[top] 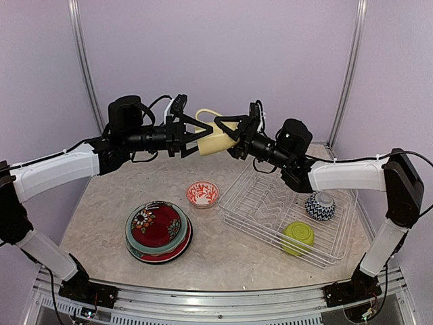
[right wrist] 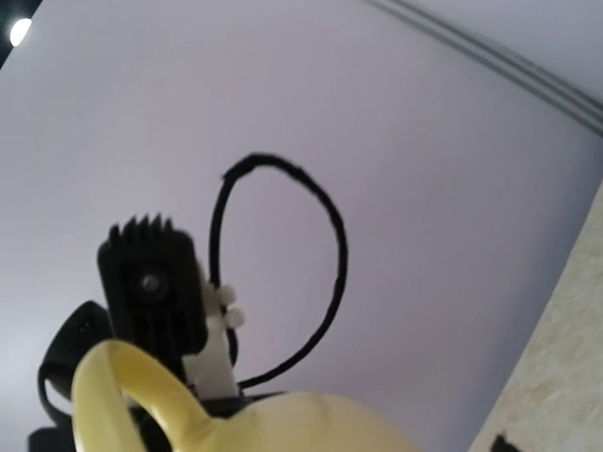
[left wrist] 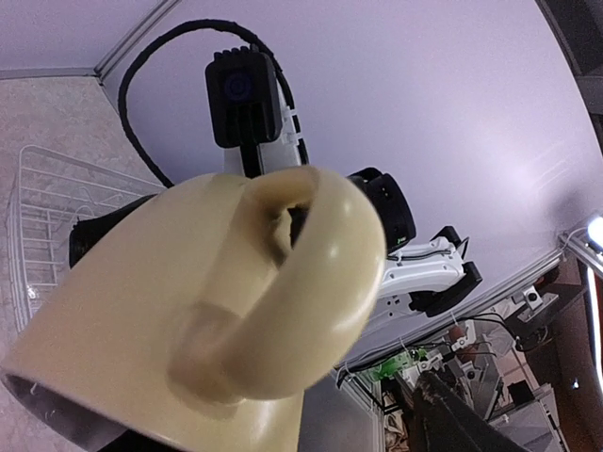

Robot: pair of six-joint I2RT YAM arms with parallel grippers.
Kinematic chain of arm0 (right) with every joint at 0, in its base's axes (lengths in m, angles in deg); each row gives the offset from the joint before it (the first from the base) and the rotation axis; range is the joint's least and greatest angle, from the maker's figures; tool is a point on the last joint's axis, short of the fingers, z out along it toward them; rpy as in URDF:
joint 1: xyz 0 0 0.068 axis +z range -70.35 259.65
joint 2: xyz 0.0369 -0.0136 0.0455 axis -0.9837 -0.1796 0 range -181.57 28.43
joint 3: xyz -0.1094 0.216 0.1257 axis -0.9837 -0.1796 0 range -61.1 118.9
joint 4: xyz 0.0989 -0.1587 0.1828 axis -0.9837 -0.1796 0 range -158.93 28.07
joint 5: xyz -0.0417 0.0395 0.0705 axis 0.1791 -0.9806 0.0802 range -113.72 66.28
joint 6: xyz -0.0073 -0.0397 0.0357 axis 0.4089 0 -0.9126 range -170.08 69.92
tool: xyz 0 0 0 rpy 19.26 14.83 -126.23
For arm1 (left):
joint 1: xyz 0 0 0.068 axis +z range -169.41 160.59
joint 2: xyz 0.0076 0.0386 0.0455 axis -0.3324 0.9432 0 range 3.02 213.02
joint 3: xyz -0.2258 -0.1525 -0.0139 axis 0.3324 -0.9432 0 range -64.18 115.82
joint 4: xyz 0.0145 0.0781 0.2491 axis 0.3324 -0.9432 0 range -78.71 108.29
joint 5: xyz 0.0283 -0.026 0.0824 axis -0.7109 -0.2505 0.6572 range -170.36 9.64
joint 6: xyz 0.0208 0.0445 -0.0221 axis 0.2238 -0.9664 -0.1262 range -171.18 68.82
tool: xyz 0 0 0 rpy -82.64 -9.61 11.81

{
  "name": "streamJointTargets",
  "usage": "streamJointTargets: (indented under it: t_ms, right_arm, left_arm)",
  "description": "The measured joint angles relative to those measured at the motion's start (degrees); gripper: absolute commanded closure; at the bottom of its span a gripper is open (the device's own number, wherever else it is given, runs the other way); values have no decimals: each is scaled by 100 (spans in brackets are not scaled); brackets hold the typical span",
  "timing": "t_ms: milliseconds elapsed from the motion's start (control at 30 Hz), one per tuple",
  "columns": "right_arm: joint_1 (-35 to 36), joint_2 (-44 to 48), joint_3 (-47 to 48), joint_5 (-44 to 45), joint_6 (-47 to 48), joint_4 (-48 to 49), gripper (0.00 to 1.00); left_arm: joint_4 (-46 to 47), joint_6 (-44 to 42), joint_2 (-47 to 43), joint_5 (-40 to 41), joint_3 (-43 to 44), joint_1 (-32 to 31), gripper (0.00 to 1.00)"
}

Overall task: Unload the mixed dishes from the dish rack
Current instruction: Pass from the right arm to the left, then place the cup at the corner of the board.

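The pale yellow mug [top: 215, 139] hangs in mid-air at the back centre, between my two grippers. My right gripper [top: 228, 133] is shut on it from the right. My left gripper [top: 201, 132] is open, its jaws spread around the mug's left side. In the left wrist view the mug [left wrist: 188, 311] fills the lower left of the frame and one dark finger [left wrist: 466, 414] stands apart from it. In the right wrist view the mug [right wrist: 311, 428] lies at the bottom edge and hides my fingers. The white wire dish rack [top: 260, 203] holds an upturned blue-white bowl [top: 319, 205] and an upturned lime green bowl [top: 298, 237].
A red-white bowl [top: 203, 193] sits on the table left of the rack. A stack of plates [top: 157, 231] with a red floral one on top lies at the front left. Lilac walls close in the back and sides. A corner of the rack [left wrist: 47, 217] shows in the left wrist view.
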Motion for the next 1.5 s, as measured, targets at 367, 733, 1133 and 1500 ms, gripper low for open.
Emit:
streamJointTargets:
  t_ms: [367,733,1133,1500]
  right_arm:
    - [76,-203,0,-57,-385,662,100]
    - [74,-264,-2,-50,-476,739,78]
    - [-35,-186,2,-479,-195,380,0]
    - [-450,258,-13,-1156,817,-774,0]
  left_arm:
    - [229,2,76,116,2,0,59]
    - [236,-179,138,92,101,-2,100]
    - [-247,-431,-79,98,11,96,100]
    - [-1849,-789,-946,625,-210,1123,100]
